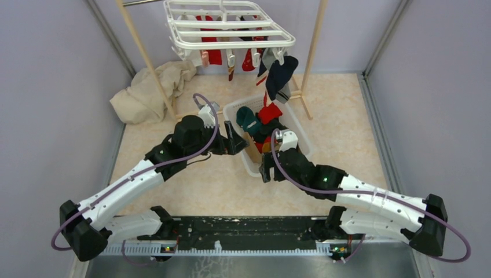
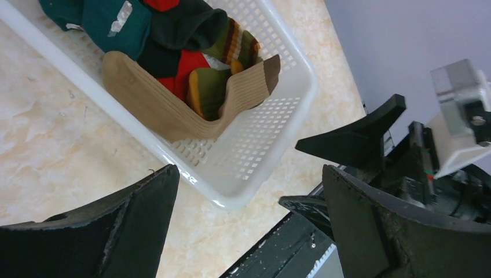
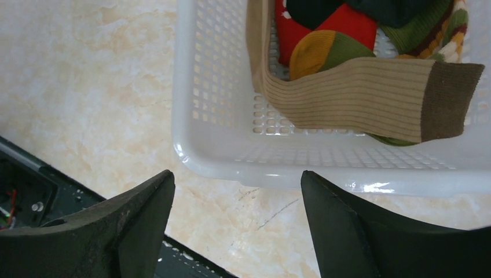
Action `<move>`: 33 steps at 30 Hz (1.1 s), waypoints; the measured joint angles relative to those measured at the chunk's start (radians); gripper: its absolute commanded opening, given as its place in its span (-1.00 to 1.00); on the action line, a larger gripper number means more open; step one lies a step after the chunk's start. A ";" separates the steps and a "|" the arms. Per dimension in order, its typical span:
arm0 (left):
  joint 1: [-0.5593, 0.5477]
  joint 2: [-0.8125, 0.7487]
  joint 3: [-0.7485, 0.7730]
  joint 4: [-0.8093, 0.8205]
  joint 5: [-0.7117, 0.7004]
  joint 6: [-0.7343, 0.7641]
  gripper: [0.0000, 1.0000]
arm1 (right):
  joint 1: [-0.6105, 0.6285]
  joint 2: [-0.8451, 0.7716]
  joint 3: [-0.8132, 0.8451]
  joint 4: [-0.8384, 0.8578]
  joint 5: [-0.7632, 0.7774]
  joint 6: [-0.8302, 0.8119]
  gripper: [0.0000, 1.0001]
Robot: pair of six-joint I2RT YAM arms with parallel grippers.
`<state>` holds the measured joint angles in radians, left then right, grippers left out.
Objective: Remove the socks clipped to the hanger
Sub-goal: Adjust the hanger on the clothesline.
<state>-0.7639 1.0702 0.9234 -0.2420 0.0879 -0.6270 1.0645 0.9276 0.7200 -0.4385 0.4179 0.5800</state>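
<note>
Left gripper (image 2: 249,191), right gripper (image 3: 237,197): jaws apart, empty (low by laundry basket (image 3: 185,87)). Navy sock (image 1: 282,72) on hanger (image 1: 243,41), clip hold unclear; hard tug could swing hanger.

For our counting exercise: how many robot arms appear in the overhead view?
2. The left arm reaches from lower left to the basket; the right arm from lower right. None appears hidden.

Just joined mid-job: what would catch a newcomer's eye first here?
The white hanger at the back, socks clipped under it, stands out first. Nearer the arms, the white basket holds a bright sock pile, a tan sock against its near wall. The left gripper and right gripper hang open beside it.
</note>
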 measured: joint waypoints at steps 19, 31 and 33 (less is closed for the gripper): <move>-0.004 -0.074 -0.058 -0.023 -0.163 0.086 0.98 | -0.011 -0.021 0.246 0.005 0.137 -0.145 0.72; -0.004 -0.145 -0.077 -0.044 -0.174 0.096 0.98 | -0.395 0.051 0.375 0.027 0.021 -0.214 0.72; -0.004 -0.155 -0.081 -0.046 -0.174 0.096 0.98 | -0.428 0.076 0.373 0.054 -0.042 -0.234 0.72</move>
<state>-0.7681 0.9154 0.8421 -0.2878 -0.0864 -0.5308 0.6365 1.0031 1.0935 -0.3847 0.3763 0.3458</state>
